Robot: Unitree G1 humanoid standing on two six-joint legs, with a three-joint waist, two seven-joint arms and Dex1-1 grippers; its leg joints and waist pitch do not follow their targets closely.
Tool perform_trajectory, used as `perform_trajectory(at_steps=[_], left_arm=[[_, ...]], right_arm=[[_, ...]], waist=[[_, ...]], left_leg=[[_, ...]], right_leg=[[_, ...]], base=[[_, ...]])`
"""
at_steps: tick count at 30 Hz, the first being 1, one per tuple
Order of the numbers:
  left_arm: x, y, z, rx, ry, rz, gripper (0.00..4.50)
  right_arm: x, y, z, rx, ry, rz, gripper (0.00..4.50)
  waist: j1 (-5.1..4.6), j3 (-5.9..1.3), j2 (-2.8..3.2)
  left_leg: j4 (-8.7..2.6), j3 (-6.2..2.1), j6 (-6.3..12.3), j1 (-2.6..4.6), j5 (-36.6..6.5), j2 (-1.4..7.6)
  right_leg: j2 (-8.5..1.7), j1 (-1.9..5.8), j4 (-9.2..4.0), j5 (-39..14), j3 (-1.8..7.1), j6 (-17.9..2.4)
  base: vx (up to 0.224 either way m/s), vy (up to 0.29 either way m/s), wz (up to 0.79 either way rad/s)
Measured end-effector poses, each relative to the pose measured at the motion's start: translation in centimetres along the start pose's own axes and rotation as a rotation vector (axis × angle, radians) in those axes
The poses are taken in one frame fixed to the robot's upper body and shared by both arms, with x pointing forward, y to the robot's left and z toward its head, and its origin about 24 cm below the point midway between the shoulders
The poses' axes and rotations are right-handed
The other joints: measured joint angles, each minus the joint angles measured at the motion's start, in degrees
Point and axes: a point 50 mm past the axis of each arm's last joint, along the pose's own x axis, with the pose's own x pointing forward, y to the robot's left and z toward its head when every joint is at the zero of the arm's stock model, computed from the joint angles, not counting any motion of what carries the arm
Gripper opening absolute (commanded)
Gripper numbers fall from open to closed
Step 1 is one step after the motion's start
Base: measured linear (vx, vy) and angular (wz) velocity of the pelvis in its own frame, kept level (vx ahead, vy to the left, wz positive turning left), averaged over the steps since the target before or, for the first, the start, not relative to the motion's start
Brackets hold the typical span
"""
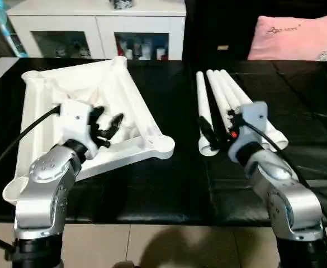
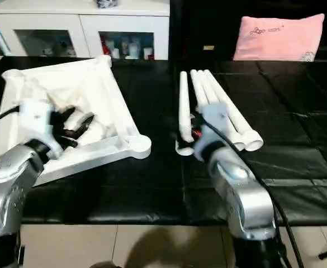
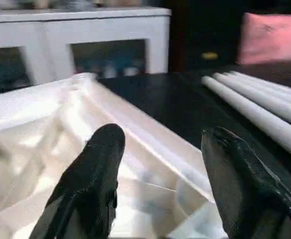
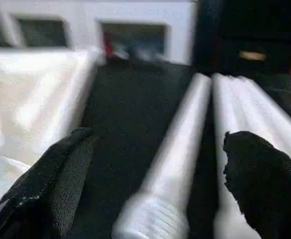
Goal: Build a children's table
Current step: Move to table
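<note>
On the left of a black padded work surface (image 1: 169,190), a white plastic rectangular tabletop (image 1: 124,89) is seen lying upside down and skewed, its ribbed underside facing up and a round corner socket (image 1: 164,145) pointing toward the middle of the surface. Above its ribbed interior the left gripper (image 1: 108,127) is held, its two black fingers (image 3: 93,174) spread apart with nothing between them, as is shown in the left wrist view. Behind the tabletop, a white cabinet with glass doors (image 1: 99,28) is placed against the far edge. To the right of the tabletop, well apart from it, four long white tapered tube legs (image 1: 222,97) are laid side by side on the black surface, their wider ends toward the robot. The right gripper (image 4: 157,184) is poised over the near ends of the legs, its fingers spread wide on either side of the leftmost leg (image 4: 177,149) without being closed on it. At the far right, a pink pillow (image 1: 294,36) is seen in the background.
</note>
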Motion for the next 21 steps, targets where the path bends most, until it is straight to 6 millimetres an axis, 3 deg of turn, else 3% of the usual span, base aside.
perform_trajectory(at_steps=[6, 7, 9, 10, 11, 12, 13, 14, 16, 17, 18, 19, 21], left_arm=[[-0.6, 0.3, -0.5, 0.011, 0.015, 0.064, 2.81], [-0.6, 0.2, -0.5, 0.013, 0.018, 0.064, 2.81], [-0.7, 0.2, -0.6, 0.019, 0.023, 0.067, 2.81], [-0.6, 0.2, -0.6, 0.021, 0.02, 0.068, 2.81], [-0.6, 0.1, -0.6, 0.022, 0.019, 0.065, 2.81], [-0.4, -0.2, -0.6, 0.023, 0.018, 0.052, 2.81], [-0.2, -0.8, -0.5, 0.022, 0.016, 0.032, 2.81], [-0.1, -1.0, -0.5, 0.02, 0.015, 0.023, 2.81], [-0.1, -1.1, -0.6, 0.02, 0.016, 0.023, 2.81], [-0.1, -1.1, -0.6, 0.021, 0.017, 0.025, 2.81], [-0.2, -1.0, -0.6, 0.022, 0.018, 0.027, 2.81], [-0.3, -0.8, -0.7, 0.028, 0.023, 0.037, 2.81], [-0.5, -0.2, -0.8, 0.032, 0.034, 0.066, 2.81]], right_arm=[[-1.2, -0.2, -0.3, 0.094, -0.012, -0.099, 4.5], [-1.3, -0.1, -0.5, 0.1, -0.007, -0.109, 4.5], [-1.4, 0.1, -0.5, 0.102, -0.009, -0.109, 4.5], [-1.4, 0.1, -0.4, 0.101, -0.012, -0.109, 4.5], [-1.4, 0.1, -0.4, 0.099, -0.012, -0.113, 4.5], [-1.5, 0.0, -0.5, 0.095, -0.009, -0.119, 4.5], [-1.6, -0.3, -0.6, 0.081, -0.003, -0.129, 4.5], [-1.6, -0.5, -0.6, 0.071, -0.002, -0.13, 4.5], [-1.7, -0.6, -0.6, 0.059, -0.003, -0.134, 4.5], [-1.7, -0.6, -0.6, 0.059, -0.004, -0.134, 4.5], [-1.6, -0.5, -0.5, 0.059, -0.007, -0.133, 4.5], [-1.6, -0.4, -0.6, 0.067, -0.007, -0.132, 4.5], [-1.4, 0.2, -0.4, 0.071, -0.012, -0.104, 4.5]], waist=[[-0.28, 0.0, 0.0], [-0.3, -0.03, 0.08], [0.4, -0.04, 0.14], [0.43, -0.11, -0.03], [0.47, -0.11, -0.35], [0.42, -0.1, -0.29], [0.39, -0.15, -0.31], [0.5, -0.23, -0.02], [0.56, -0.33, 0.12], [0.53, -0.35, 0.32], [0.35, -0.61, 1.07], [0.12, -0.59, 1.46], [-1.31, -0.52, 1.55]], left_leg=[[-0.08, 0.0, 0.0, 0.02, 0.0, 0.03], [-0.06, 0.19, -0.02, 0.36, -0.01, 0.13], [-0.16, 1.91, -0.36, 0.91, -0.07, 0.82], [-0.2, 2.82, -0.59, 1.03, -0.04, 0.87], [-0.19, 3.27, -0.54, 1.01, -0.17, 0.82], [-0.16, 2.54, 0.01, 0.65, -0.44, 0.18], [0.64, 1.37, 1.03, 0.38, -0.64, -0.28], [2.21, -0.51, 1.99, -0.3, -1.19, -0.67], [6.2, -4.19, 2.39, -2.92, -1.43, -0.83], [5.55, -5.02, 2.36, -3.44, -1.41, -0.63], [2.63, -5.12, 1.45, -3.15, -0.8, 0.18], [2.6, -4.37, -0.37, -2.79, 0.95, 0.34], [2.34, -3.41, -0.07, -2.84, 0.97, -0.41]], right_leg=[[0.04, -0.03, -0.01, -0.06, 0.0, 0.09], [0.16, -0.14, -0.09, -0.13, 0.17, 0.32], [1.73, -0.53, -0.51, 0.36, 2.74, 0.62], [2.59, -1.05, -0.38, 0.63, 4.79, 0.82], [3.2, -1.32, -0.12, 0.73, 6.3, 0.94], [2.88, -1.32, 0.1, 0.72, 6.48, 1.01], [2.77, -1.25, 0.02, 0.97, 6.79, 0.84], [2.76, -1.25, 0.04, 1.04, 6.86, 0.99], [2.2, -1.18, 0.04, 1.25, 7.21, 1.62], [1.88, -1.08, 0.05, 1.31, 7.24, 2.03], [1.94, -1.01, 0.0, 1.3, 7.02, 2.07], [1.32, -0.76, -0.13, 1.27, 7.07, 2.2], [0.39, -0.71, -0.4, 0.7, 6.6, 0.03]], base=[[0.0, 0.0, 0.0], [0.0, 0.0, 0.0], [0.004, 0.009, -0.19], [-0.007, 0.014, -0.24], [-0.009, 0.022, -0.43], [0.003, 0.043, -0.18], [0.003, 0.043, -0.18], [-0.002, 0.093, -0.05], [-0.036, 0.174, -0.1], [-0.044, 0.158, -0.04], [-0.041, 0.207, 0.04], [-0.013, 0.122, 0.04], [-0.052, 0.246, 0.08]])
